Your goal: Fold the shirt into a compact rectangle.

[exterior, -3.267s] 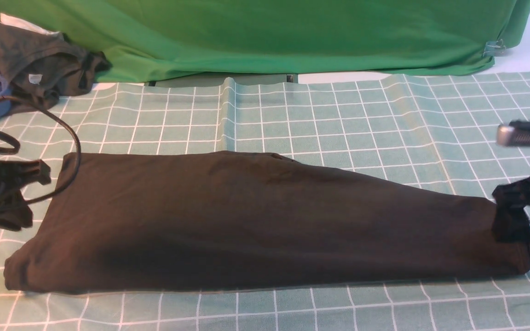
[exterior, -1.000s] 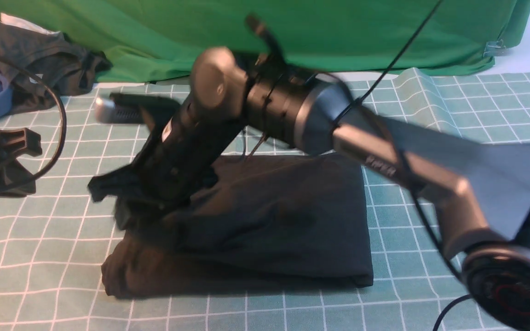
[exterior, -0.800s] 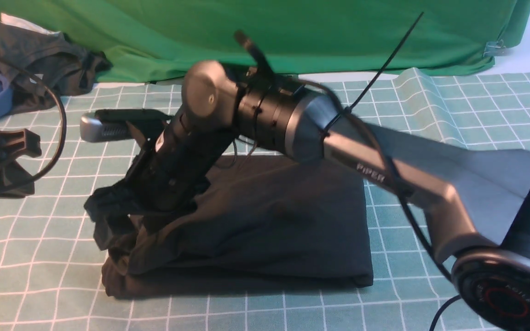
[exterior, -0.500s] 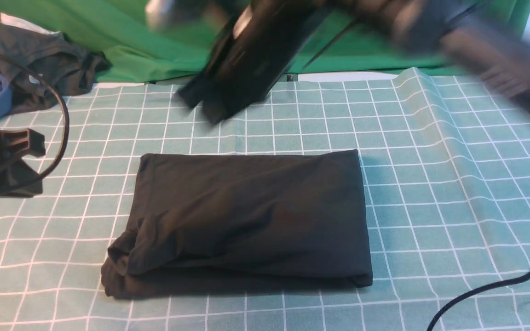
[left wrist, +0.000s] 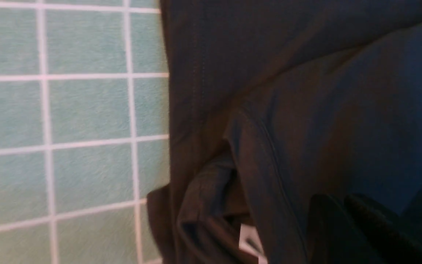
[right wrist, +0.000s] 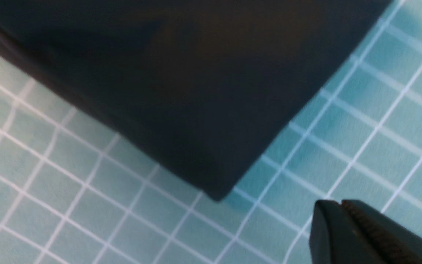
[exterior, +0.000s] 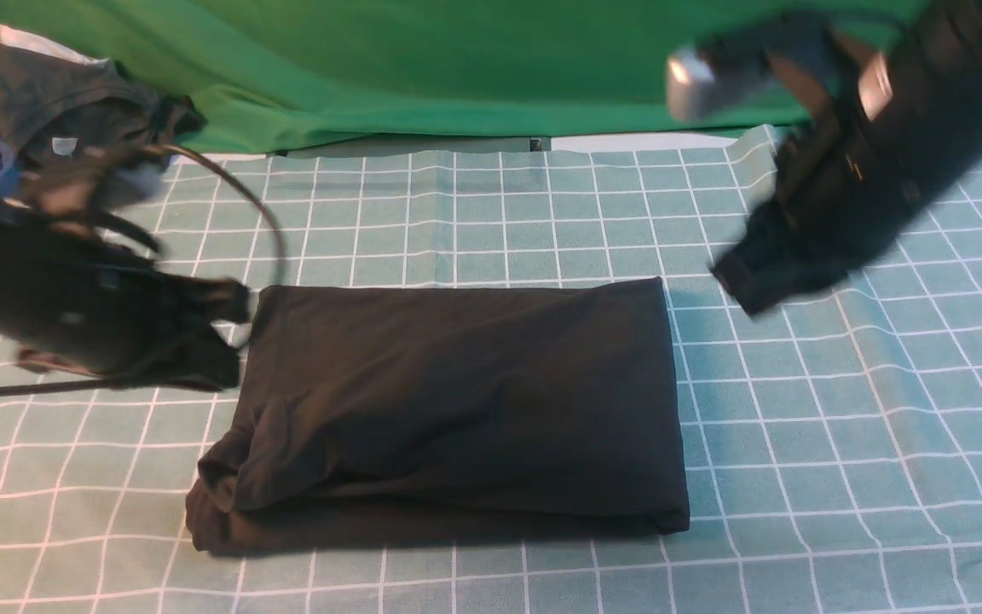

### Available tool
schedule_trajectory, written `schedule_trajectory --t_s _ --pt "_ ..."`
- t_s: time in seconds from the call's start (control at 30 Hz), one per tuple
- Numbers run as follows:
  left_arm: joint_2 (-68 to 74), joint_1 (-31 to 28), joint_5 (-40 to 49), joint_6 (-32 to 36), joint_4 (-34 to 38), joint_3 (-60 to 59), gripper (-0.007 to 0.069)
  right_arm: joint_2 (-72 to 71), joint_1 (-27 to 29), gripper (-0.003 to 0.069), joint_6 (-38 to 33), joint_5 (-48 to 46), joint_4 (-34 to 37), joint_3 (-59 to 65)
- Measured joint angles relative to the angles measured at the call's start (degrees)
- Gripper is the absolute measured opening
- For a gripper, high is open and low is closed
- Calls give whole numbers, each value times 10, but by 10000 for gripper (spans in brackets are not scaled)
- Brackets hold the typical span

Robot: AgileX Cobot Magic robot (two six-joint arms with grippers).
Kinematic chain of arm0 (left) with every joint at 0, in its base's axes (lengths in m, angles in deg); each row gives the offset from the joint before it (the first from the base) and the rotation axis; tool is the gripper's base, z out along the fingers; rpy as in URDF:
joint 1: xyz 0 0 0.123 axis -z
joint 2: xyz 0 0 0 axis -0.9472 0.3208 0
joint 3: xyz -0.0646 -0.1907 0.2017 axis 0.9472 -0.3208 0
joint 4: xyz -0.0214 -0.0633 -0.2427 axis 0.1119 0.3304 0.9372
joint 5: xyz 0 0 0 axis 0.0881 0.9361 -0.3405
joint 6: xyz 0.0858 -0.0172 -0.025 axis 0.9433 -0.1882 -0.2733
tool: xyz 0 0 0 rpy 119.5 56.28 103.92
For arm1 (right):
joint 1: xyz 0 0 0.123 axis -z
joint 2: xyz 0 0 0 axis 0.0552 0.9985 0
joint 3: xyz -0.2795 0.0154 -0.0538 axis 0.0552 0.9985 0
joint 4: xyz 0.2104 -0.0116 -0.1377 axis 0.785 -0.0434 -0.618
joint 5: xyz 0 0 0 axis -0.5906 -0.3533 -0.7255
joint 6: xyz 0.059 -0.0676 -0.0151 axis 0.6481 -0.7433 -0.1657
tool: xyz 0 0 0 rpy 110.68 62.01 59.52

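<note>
I see the black shirt folded into a block in the middle of the checked cloth, nearer its front edge. My left gripper is squeezed tight with nothing in it, right beside the shirt's left side. My right gripper is pressed together and empty too, up in the air past the shirt's far right corner.

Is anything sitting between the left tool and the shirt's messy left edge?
Nothing visible. The left tool hangs right beside the shirt, with only bare checked cloth near that bunched edge; its own cable loops across its front.
</note>
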Motion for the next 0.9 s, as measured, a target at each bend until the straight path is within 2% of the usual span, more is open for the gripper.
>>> schedule_trajectory --t_s 0.1,0.17,0.2,0.23,0.4,0.5,0.57,0.6,0.63,0.77,0.83,0.9 --pt "47 26 -25 -43 -38 0 71 -24 0 24 -1 23 2 48" --pt "81 32 -30 -81 -68 0 154 -35 0 22 -1 30 3 63" --pt "86 33 -30 -86 -70 0 162 -35 0 22 -1 31 3 64" --pt "104 33 -31 -101 -79 0 235 -37 0 22 -1 35 4 66" --pt "130 34 -58 -110 -70 0 405 -38 0 22 -1 58 5 68" --pt "135 35 -66 -101 -65 0 430 -38 0 22 -1 67 5 68" --pt "137 35 -66 -85 -61 0 415 -38 0 22 -1 68 5 68" --pt "140 35 -67 -62 -49 0 356 -38 0 22 -1 69 5 68" --pt "140 35 -67 -59 -48 0 356 -38 0 22 -1 70 5 68" --pt "141 35 -79 31 -4 0 100 -38 0 22 -1 72 5 68" --pt "141 35 -82 63 10 0 38 -38 0 22 -1 72 5 68" --pt "138 35 -82 73 10 0 18 -38 0 22 -1 72 6 68"
